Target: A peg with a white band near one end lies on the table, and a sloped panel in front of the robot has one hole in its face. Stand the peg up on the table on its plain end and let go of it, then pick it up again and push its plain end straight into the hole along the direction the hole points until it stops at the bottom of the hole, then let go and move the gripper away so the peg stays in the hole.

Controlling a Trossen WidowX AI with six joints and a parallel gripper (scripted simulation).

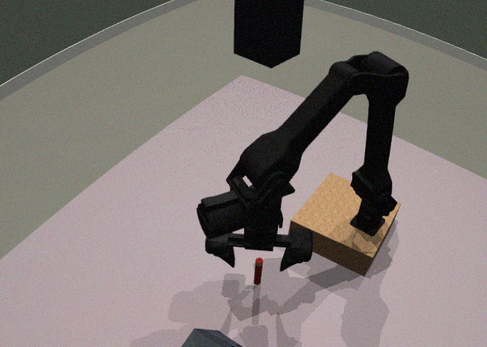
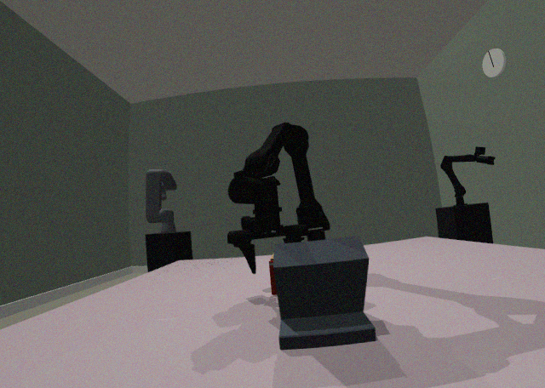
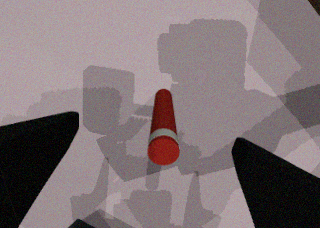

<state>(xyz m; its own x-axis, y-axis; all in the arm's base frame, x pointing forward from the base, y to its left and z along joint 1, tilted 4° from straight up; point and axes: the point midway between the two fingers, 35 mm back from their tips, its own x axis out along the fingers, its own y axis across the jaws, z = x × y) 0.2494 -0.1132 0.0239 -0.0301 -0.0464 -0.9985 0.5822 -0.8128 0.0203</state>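
Note:
The red peg (image 1: pixel 257 273) (image 2: pixel 273 279) (image 3: pixel 163 113) stands upright on the table, its white-banded end up. In the exterior view it is partly hidden behind the panel block. My gripper (image 1: pixel 257 269) (image 3: pixel 158 132) is wide open and points down. Its fingertips are below the peg's top, at about the middle of its height, one finger on either side, and neither touches the peg. The dark grey sloped panel block (image 1: pixel 210 339) (image 2: pixel 323 289) stands on the table; the exterior view shows its back and the top view only its top corner. Its hole is not visible.
A wooden block (image 1: pixel 326 205) under the arm's base stands close to the gripper's right-hand finger in the top view. The pink table (image 1: pixel 129 202) (image 2: pixel 132 322) carries the arm's shadows. Other arms on dark pedestals stand far back in the exterior view.

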